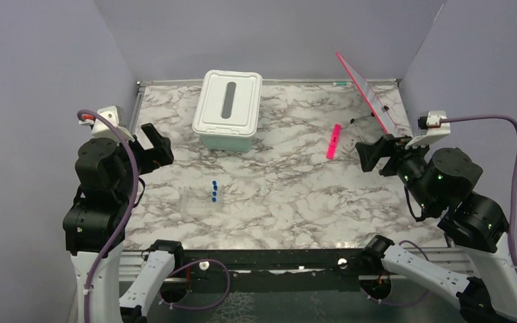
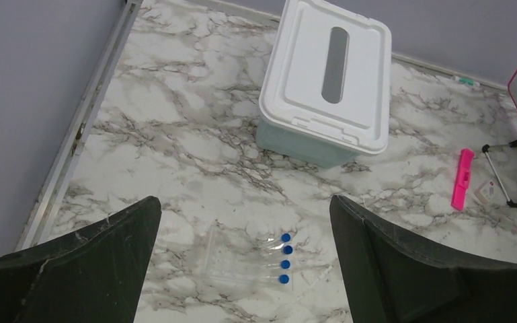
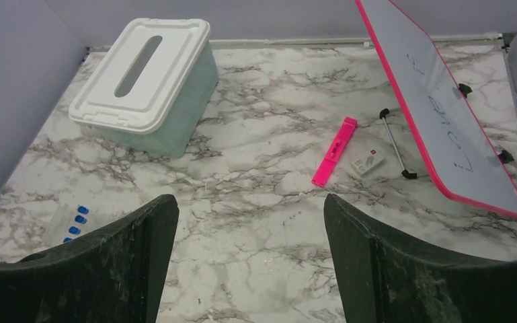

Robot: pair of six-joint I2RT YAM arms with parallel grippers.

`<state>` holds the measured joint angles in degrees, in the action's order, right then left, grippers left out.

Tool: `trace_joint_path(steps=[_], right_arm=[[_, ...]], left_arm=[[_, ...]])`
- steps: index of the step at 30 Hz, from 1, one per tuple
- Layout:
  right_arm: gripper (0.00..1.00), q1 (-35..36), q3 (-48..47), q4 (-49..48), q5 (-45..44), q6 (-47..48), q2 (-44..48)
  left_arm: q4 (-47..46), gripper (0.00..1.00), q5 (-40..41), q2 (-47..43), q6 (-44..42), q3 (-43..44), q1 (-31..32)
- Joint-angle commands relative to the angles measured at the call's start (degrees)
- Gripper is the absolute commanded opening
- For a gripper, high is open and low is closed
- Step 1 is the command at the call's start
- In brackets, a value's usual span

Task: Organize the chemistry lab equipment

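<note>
Several clear vials with blue caps [image 1: 214, 191] lie side by side on the marble table, left of centre; they also show in the left wrist view [image 2: 284, 258] and at the left edge of the right wrist view [image 3: 76, 223]. My left gripper [image 1: 156, 147] is open and empty, raised above the table's left side, in front of the vials. My right gripper [image 1: 374, 152] is open and empty, raised at the right. The squeeze bottle, dropper and tongs are out of view.
A teal tub with a slotted white lid [image 1: 228, 108] stands at the back centre. A flat pink strip [image 1: 334, 141] lies right of centre. A pink-framed whiteboard [image 3: 444, 101] leans on its stand at the back right, a small white block [image 3: 368, 163] beside it.
</note>
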<state>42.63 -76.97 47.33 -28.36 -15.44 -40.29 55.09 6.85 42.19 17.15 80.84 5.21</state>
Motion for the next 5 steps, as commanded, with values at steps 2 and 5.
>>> trace_joint_path(steps=[2, 5], right_arm=[[0.84, -0.2, 2.3, 2.7, -1.0, -1.5, 0.9], [0.84, -0.2, 3.3, 2.6, -0.6, -1.8, 0.9]], left_arm=[[3.5, 0.99, 2.4, -1.2, 0.6, 0.7, -0.2], [3.6, 0.99, 2.6, -1.6, 0.3, 0.7, -0.2]])
